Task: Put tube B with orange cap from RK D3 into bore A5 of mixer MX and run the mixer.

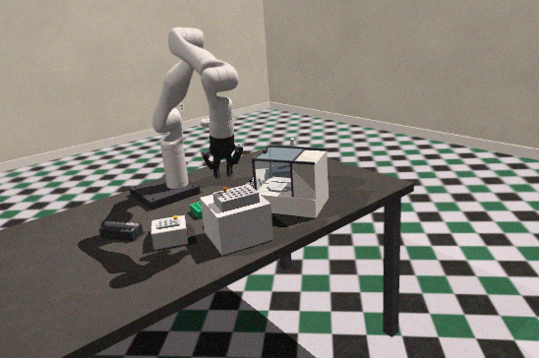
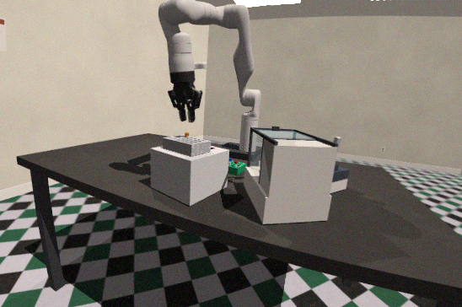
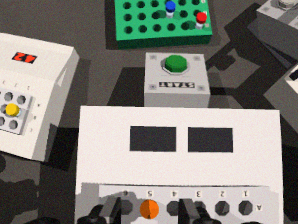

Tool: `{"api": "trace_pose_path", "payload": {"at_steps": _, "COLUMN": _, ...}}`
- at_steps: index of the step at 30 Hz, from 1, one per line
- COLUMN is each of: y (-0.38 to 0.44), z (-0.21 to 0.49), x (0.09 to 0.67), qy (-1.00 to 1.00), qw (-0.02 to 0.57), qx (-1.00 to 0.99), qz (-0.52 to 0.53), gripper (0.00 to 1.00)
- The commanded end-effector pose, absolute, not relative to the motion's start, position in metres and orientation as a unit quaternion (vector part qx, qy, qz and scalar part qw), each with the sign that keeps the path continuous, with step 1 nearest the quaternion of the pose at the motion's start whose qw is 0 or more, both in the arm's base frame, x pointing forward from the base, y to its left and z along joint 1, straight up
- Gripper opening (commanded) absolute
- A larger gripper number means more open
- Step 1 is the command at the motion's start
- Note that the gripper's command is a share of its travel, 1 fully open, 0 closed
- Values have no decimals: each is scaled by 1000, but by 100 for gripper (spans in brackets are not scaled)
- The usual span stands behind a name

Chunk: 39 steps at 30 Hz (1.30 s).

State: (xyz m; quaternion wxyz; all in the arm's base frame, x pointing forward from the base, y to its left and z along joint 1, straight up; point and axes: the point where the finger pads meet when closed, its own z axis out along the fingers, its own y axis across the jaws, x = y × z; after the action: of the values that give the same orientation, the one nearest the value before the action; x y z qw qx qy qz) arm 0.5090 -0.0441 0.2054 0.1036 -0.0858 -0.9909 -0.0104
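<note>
Tube B's orange cap (image 3: 148, 208) (image 1: 224, 189) (image 2: 186, 133) shows in bore A5 of the grey shaking block on the white mixer MX (image 3: 175, 167) (image 1: 236, 228) (image 2: 190, 175). My gripper (image 3: 150, 203) (image 1: 222, 171) (image 2: 186, 117) hangs a short way straight above that cap. Its fingers stand apart on either side of the cap and hold nothing. The green START key (image 3: 176, 63) sits on a separate small grey box, beyond the mixer. Both lamp windows (image 3: 153, 138) on the mixer's top are dark.
The green rack RK (image 3: 125, 35) (image 1: 196, 208) (image 2: 237, 167) holds a blue-capped tube (image 3: 170, 6) and a red-capped tube (image 3: 201, 18). The dry block (image 3: 40, 65) (image 1: 168, 235) holds a yellow-capped tube (image 3: 12, 109). The glass-walled balance (image 1: 315, 184) (image 2: 295, 179) stands beside the mixer. The dark magnet block (image 1: 120, 230) lies further out.
</note>
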Motion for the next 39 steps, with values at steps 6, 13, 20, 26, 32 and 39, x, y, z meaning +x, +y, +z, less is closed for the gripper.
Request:
{"api": "trace_pose_path", "payload": {"at_steps": 6, "y": -44, "z": 215, "x": 509, "qy": -991, "qw": 103, "qx": -86, "qz": -10, "gripper": 42}}
{"api": "trace_pose_path", "payload": {"at_steps": 13, "y": -44, "z": 223, "x": 509, "qy": -991, "qw": 103, "qx": -86, "qz": -10, "gripper": 42}}
{"api": "trace_pose_path", "payload": {"at_steps": 20, "y": -42, "z": 222, "x": 493, "qy": -991, "qw": 103, "qx": -86, "qz": -10, "gripper": 42}}
{"api": "trace_pose_path", "payload": {"at_steps": 26, "y": -40, "z": 221, "x": 480, "qy": -991, "qw": 103, "qx": -86, "qz": -10, "gripper": 42}}
{"api": "trace_pose_path", "payload": {"at_steps": 32, "y": -37, "z": 221, "x": 460, "qy": -991, "qw": 103, "qx": -86, "qz": -10, "gripper": 42}}
{"api": "trace_pose_path", "payload": {"at_steps": 39, "y": -34, "z": 221, "x": 437, "qy": -991, "qw": 103, "qx": -86, "qz": -10, "gripper": 42}}
